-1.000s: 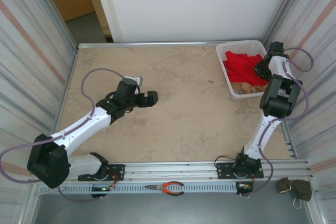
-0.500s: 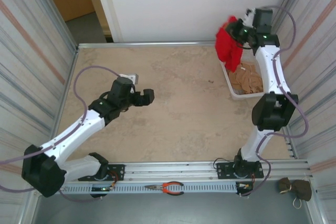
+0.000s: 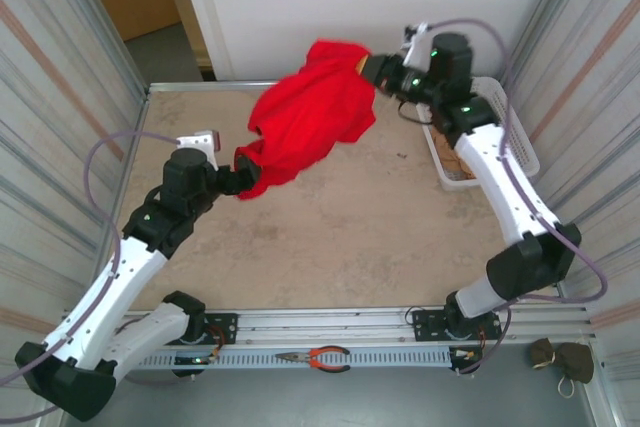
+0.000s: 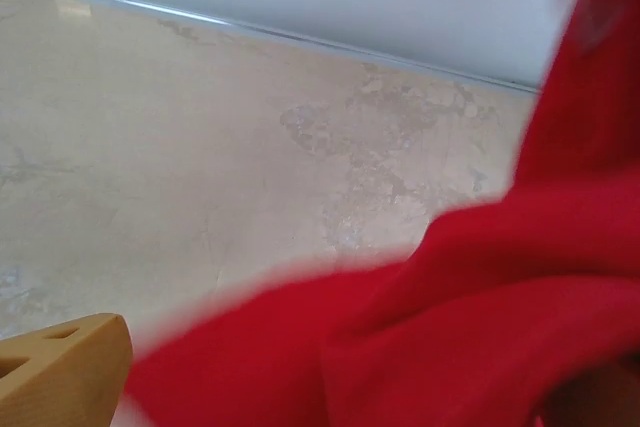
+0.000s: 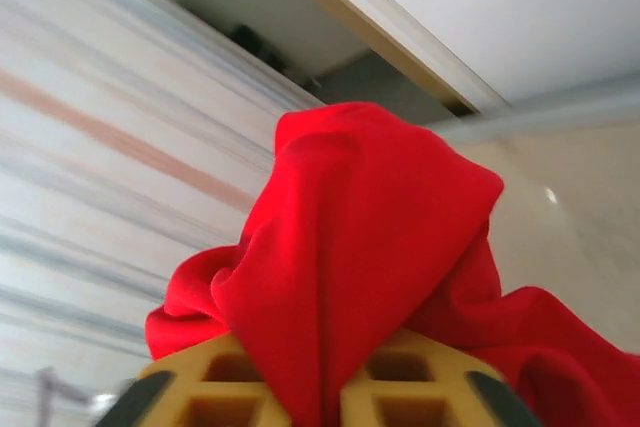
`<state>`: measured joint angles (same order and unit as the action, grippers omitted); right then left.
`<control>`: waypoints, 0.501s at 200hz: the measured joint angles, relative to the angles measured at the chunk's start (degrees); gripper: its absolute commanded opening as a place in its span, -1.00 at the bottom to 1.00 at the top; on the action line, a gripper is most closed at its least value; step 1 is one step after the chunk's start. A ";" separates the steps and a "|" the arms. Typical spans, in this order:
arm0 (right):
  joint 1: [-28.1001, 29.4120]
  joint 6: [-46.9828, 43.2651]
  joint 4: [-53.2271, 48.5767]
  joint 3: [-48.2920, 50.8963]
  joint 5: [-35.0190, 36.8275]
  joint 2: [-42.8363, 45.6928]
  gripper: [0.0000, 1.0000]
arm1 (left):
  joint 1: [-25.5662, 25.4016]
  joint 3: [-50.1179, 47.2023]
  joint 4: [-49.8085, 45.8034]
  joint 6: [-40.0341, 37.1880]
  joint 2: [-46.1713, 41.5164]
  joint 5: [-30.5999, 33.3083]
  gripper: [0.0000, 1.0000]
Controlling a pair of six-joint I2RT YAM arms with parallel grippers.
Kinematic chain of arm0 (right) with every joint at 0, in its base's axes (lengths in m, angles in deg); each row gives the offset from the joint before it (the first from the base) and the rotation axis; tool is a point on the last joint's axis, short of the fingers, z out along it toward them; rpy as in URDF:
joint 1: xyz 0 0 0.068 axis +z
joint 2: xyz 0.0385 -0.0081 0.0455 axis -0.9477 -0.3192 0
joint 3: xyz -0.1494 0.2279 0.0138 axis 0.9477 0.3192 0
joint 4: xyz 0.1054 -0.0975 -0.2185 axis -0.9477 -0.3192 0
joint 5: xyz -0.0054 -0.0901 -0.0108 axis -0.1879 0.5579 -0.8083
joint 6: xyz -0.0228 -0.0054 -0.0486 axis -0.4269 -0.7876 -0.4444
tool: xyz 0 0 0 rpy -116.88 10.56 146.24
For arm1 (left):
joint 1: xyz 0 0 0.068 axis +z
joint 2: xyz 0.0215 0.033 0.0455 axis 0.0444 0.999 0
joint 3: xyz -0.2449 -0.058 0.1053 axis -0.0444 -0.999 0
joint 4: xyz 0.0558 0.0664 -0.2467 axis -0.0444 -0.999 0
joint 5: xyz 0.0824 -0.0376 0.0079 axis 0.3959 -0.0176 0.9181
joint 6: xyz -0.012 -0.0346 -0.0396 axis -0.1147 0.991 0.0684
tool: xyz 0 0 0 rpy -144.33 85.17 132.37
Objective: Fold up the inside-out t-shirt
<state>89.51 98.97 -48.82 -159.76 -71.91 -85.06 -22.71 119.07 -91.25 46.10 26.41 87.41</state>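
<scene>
The bright red inside-out t-shirt [image 3: 310, 122] hangs in the air over the back of the table, stretched from upper right to lower left. My right gripper [image 3: 368, 65] is shut on its top bunch; in the right wrist view the cloth [image 5: 370, 217] is pinched between the two tan fingers [image 5: 205, 392]. My left gripper [image 3: 240, 162] is at the shirt's lower end. In the left wrist view the red cloth [image 4: 480, 327] drapes across the jaws, one tan finger [image 4: 60, 372] stands far to the left, and the other is hidden. No lettering shows.
A white basket [image 3: 522, 142] stands at the back right with a tan-beige garment [image 3: 462, 162] in it. Orange-handled pliers [image 3: 320, 357] lie on the rail at the near edge. Metal walls close in both sides, and bare table [image 3: 380, 237] lies below the shirt.
The right gripper has lifted the shirt out of the basket and swung it left over the table. The left arm has risen and reached toward the shirt's lower end.
</scene>
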 measured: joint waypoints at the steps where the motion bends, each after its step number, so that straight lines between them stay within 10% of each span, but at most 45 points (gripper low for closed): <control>1: 0.00 0.00 0.00 0.42 0.20 -0.17 0.26 | 0.04 -0.09 0.00 0.02 0.00 0.00 0.97; 16: -0.28 -1.49 -0.94 6.14 3.93 -5.42 0.62 | 0.68 -2.05 0.20 0.46 0.26 -0.24 0.97; 61: -1.33 -8.26 -9.84 14.60 12.63 -14.86 0.58 | 2.56 -3.82 -2.67 0.96 6.08 -1.55 0.97; 100: 10.88 -16.11 -18.60 4.76 19.04 -16.04 0.62 | 2.78 -4.79 -5.05 2.73 5.79 -0.74 0.97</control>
<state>100.40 82.86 -67.42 -154.99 -52.87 -101.10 -19.93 114.29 -96.30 48.83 32.20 86.67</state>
